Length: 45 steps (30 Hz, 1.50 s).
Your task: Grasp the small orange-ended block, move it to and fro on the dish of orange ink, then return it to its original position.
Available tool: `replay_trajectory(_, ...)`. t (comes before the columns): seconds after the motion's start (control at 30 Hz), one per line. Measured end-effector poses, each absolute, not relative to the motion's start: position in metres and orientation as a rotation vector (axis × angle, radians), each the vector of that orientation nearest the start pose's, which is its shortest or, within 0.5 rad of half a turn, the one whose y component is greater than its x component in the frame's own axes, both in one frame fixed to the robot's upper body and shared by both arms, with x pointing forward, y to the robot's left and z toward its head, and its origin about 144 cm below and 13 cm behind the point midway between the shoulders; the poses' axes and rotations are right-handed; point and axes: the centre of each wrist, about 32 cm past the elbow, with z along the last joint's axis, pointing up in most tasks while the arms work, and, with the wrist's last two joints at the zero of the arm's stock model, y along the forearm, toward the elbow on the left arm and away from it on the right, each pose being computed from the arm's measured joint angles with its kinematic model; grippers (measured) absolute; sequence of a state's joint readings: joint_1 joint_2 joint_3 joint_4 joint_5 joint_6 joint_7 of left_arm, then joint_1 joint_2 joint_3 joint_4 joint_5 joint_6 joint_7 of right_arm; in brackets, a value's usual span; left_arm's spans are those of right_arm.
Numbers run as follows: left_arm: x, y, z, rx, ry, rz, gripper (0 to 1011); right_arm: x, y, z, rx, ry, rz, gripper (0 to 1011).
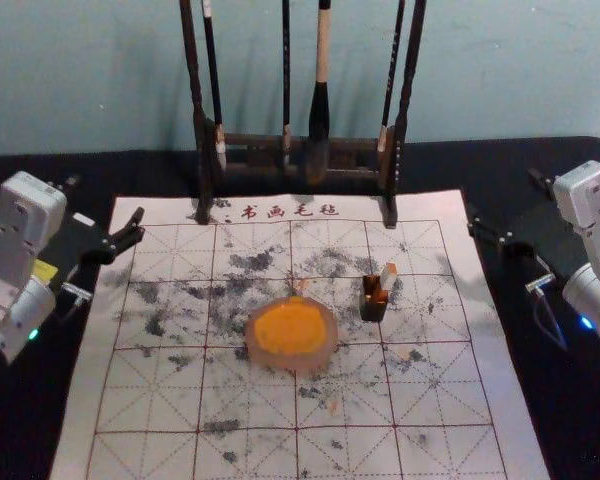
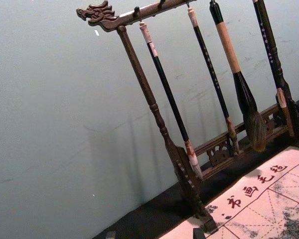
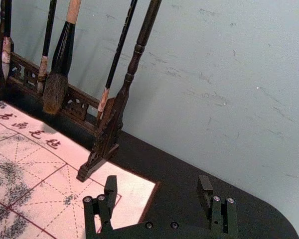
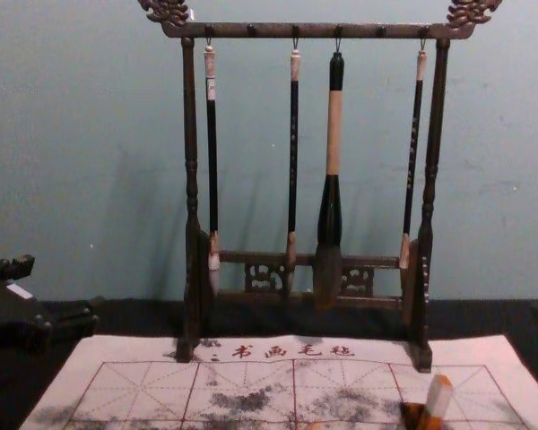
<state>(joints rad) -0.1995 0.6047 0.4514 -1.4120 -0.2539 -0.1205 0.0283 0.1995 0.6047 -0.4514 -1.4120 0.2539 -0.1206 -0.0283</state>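
"Head view first: where's the left end effector?"

"Out left, by the felt mat's far-left edge, spread wide and empty. The right end effector sits at the far-right edge, also spread and empty."

"And the block?"

"Leaning in a small dark holder, on the mat, right of the dish of orange ink."

"Left wrist view?"

"The left end effector's tips stand well apart, gripping nothing; the brush rack is beyond."

"Right wrist view?"

"The right end effector gapes wide, empty, before the dark bench and the mat's corner."

"Chest view?"

"Left end effector at the left, parted. The block pokes up from its holder, nearer than the rack's right foot."
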Motion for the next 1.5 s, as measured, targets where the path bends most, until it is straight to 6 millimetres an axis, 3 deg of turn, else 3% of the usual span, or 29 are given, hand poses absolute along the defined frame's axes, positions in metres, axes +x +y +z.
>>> replay_trajectory(1.5, 0.4886, 0.3096, 1.1398, 0.304, -0.285, 1.248, 1001, 0.4886, -0.3097, 1.1398, -0.304, -0.285, -1.248, 1002)
